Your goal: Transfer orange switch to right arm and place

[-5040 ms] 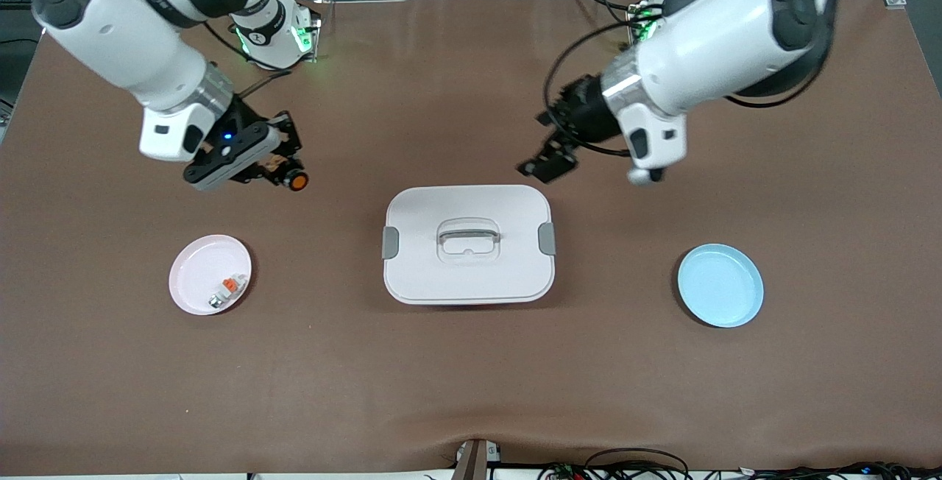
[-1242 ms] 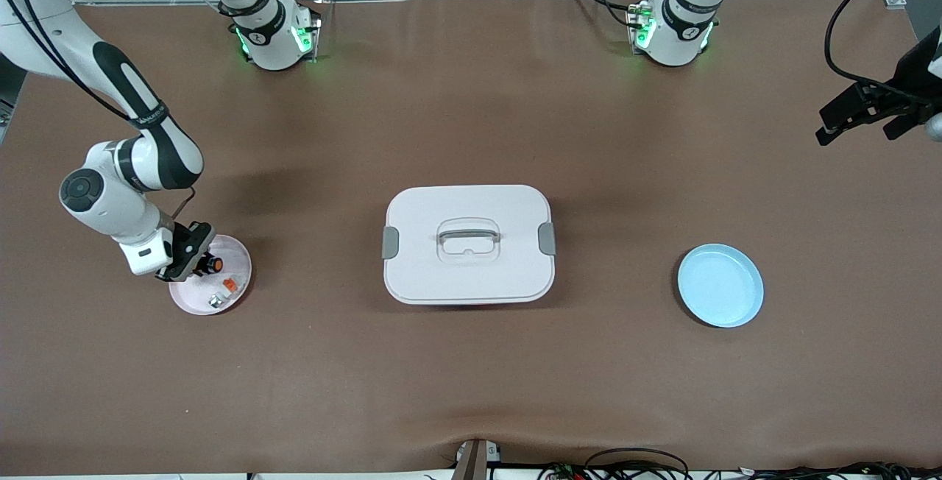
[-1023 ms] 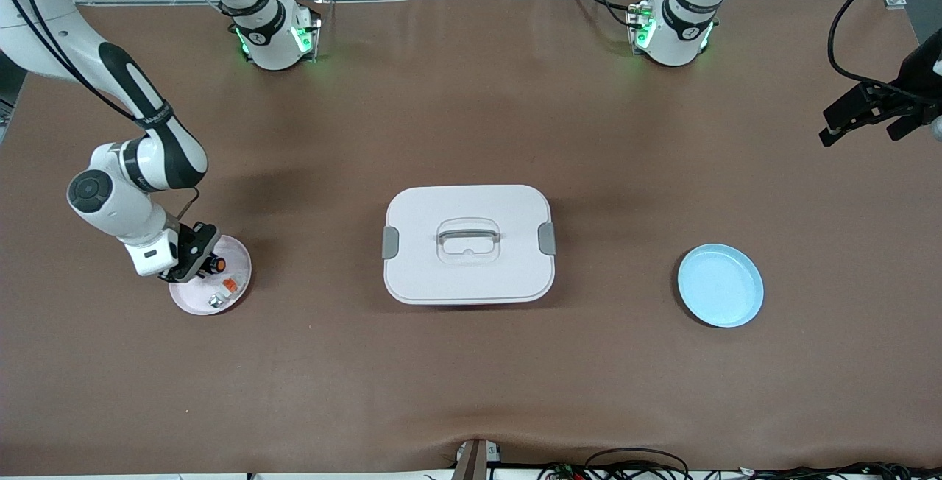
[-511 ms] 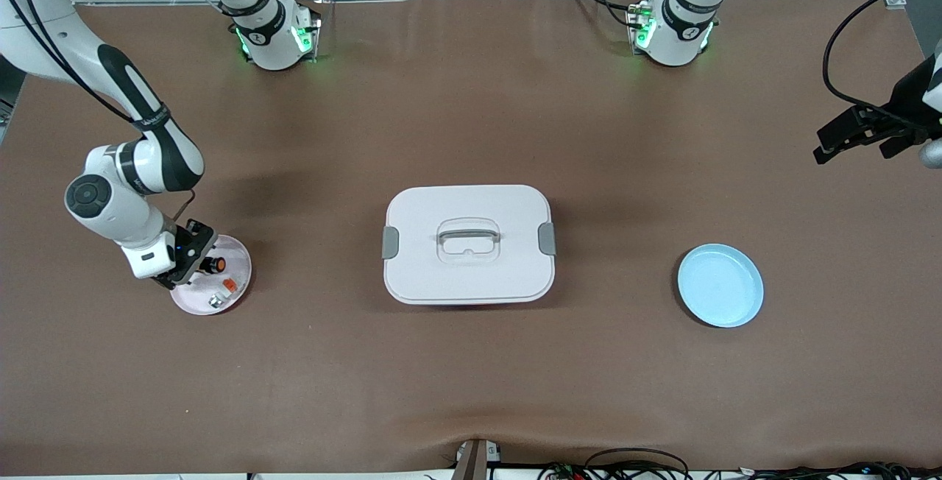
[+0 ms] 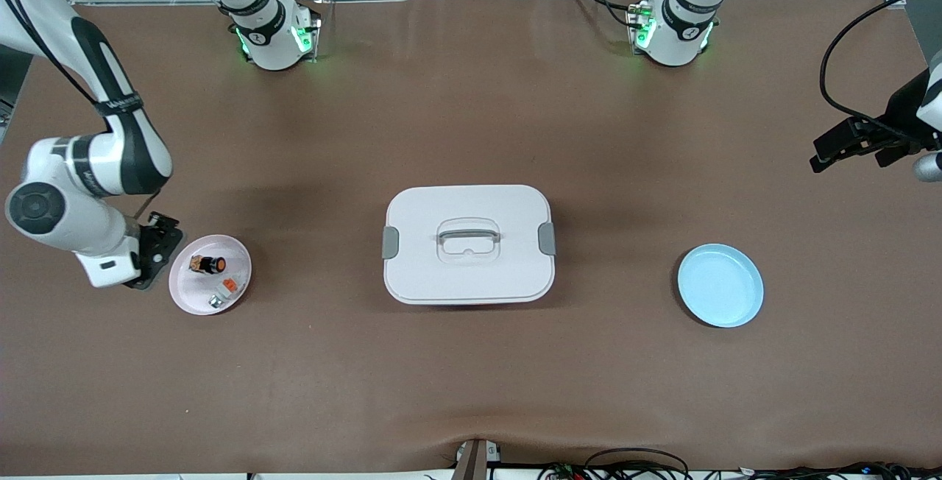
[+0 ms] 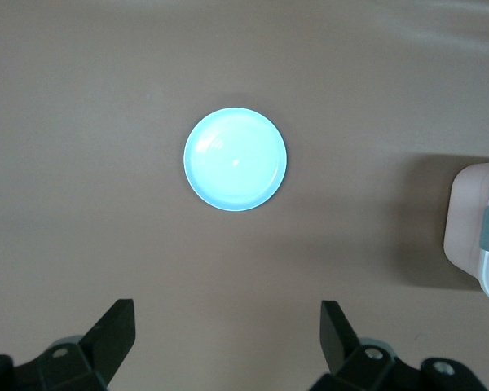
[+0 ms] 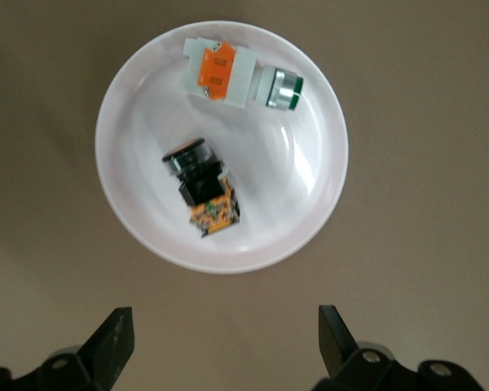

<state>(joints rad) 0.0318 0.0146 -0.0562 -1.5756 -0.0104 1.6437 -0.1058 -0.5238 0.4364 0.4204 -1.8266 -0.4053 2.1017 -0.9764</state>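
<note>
Beside the pink plate (image 5: 237, 287), just off its rim toward the right arm's end of the tabletop (image 5: 471, 392), the right hand (image 5: 151, 259) is hanging low with its fingers spread wide and nothing between them. Just in front of those open fingers, the orange switch (image 5: 207, 264) is lying on its side in the plate, next to a grey-white piece with an orange tab (image 5: 232, 286). Judged from this, the placing step is looking finished, and the next move is calling only for the right arm to lift clear without brushing the plate's rim.

Toward the middle of the tabletop, well apart from either hand, a white lidded box (image 5: 468, 244) is sitting shut. Nearer the left arm's end, a blue plate (image 5: 720, 285) is lying bare. Over that end, the left hand (image 5: 846, 145) is waiting up in the air, fingers wide apart and holding nothing. Nothing is standing in the way of the right arm's retreat.
</note>
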